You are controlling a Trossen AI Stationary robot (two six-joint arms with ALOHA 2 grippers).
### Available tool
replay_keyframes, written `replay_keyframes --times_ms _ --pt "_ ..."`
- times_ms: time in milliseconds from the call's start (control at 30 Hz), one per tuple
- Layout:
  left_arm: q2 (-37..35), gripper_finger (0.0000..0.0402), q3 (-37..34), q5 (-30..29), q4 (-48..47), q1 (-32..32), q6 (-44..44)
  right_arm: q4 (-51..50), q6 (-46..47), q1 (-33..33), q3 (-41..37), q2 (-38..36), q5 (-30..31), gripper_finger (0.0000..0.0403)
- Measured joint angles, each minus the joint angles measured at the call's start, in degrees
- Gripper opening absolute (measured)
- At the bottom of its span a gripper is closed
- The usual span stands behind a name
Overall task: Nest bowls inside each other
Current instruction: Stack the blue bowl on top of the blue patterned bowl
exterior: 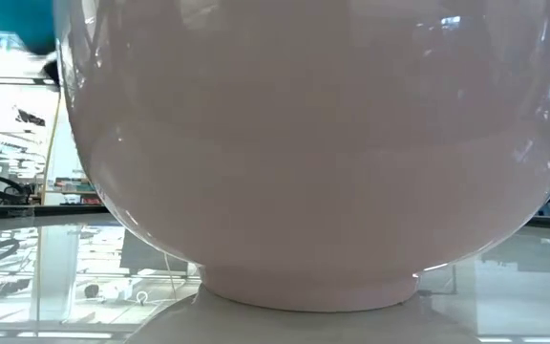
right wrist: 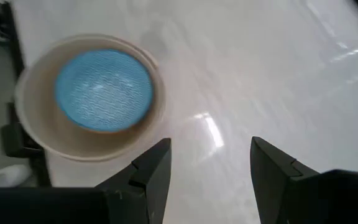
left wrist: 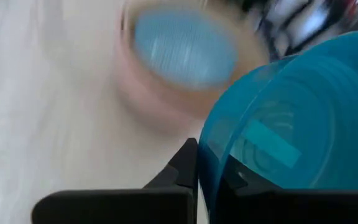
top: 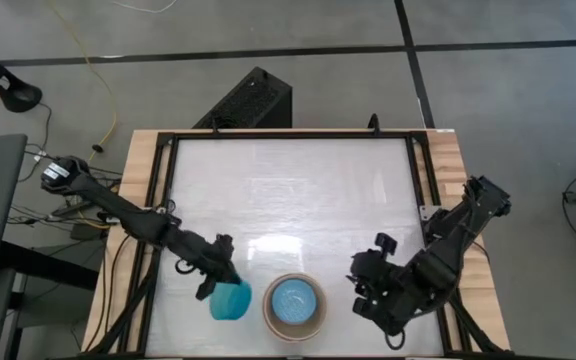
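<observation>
A teal-blue bowl (top: 231, 300) hangs near the table's front edge, with my left gripper (top: 215, 284) shut on it; a corner of it shows in the low view (exterior: 8, 19). Just to its right, a stack of nested bowls (top: 295, 306) rests on its base on the table. The stack's outer bowl is pale beige-pink (right wrist: 36, 134), and a light blue bowl (right wrist: 103, 89) lies inside. My right gripper (top: 368, 296) hovers open to the right of the stack with nothing between its fingers (right wrist: 207, 168). My left gripper pinches the teal-blue bowl's wall at the rim (left wrist: 205, 167). One finger (left wrist: 184, 167) is outside the bowl and the other shows through the wall from inside. The fingers come slanting down from the table's left. The bowl is tipped on edge and lifted clear of the table.
The stack stands close to the table's front edge and fills most of the low view (exterior: 313, 143). The white tabletop (top: 288, 190) lies bare behind the bowls. Black frame rails (top: 168, 170) run along the sides, and a black box (top: 253, 100) sits beyond the far edge.
</observation>
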Motion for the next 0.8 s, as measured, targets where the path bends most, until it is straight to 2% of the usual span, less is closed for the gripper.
replay_keyframes --times_ms 200,300,433,667,800 --pt "-0.57 0.0 0.02 -4.69 11.78 2.77 -2.16 -9.09 10.1 2.87 0.0 -0.02 3.85 0.0184" --pt "2.15 0.0 0.05 -5.83 15.25 3.88 -4.73 -12.74 14.44 4.13 0.0 -0.02 4.85 0.0184" --pt "8.15 0.0 1.28 -6.06 19.98 4.31 -7.91 -12.81 15.49 5.12 -0.22 -0.07 5.23 0.0185" --pt "21.72 0.0 12.41 -1.18 17.8 5.07 -7.44 -12.83 15.92 5.49 -0.22 -0.07 5.82 0.0185" --pt "27.77 0.0 21.46 0.41 6.69 7.04 -4.11 -12.83 16.05 5.85 -0.22 -0.07 5.8 0.0185"
